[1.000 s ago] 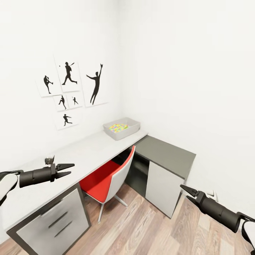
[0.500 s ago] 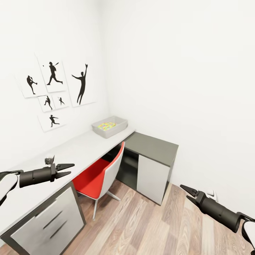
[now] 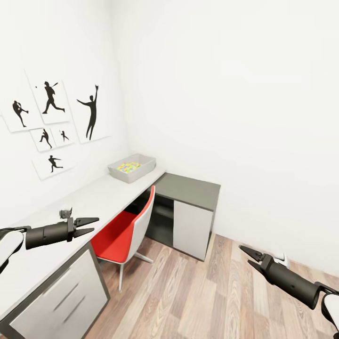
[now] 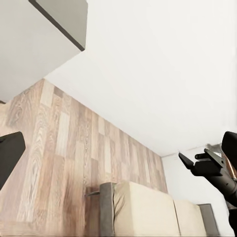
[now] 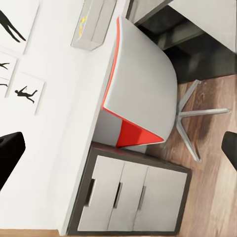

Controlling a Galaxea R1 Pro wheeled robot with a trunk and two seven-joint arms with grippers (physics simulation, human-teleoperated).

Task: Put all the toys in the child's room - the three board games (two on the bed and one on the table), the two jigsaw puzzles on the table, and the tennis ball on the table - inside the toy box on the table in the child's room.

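**Turning away from the tabletop, both hands empty**

My view has swung rightward over the last second: the whole picture has slid left, so it is my head or base turning, not the furniture moving. The shallow pale grey toy box (image 3: 132, 167) sits at the far end of the long pale grey-white tabletop (image 3: 89, 200), near the corner by the wall, with the multicolour jigsaw puzzle squares (image 3: 128, 165) already lying inside it. My left hand (image 3: 87, 225) hovers over the near edge of the tabletop with its fingers apart, holding nothing. My right hand (image 3: 248, 254) hangs over the wood plank floor (image 3: 188, 292), fingers also apart and empty. The red-and-white swivel chair (image 3: 125, 230) is tucked under the tabletop beside the lower dark grey cabinet (image 3: 190, 207). My left wrist camera catches the beige mattress of the bed (image 4: 148, 210). I judge I am heading there for the board games.
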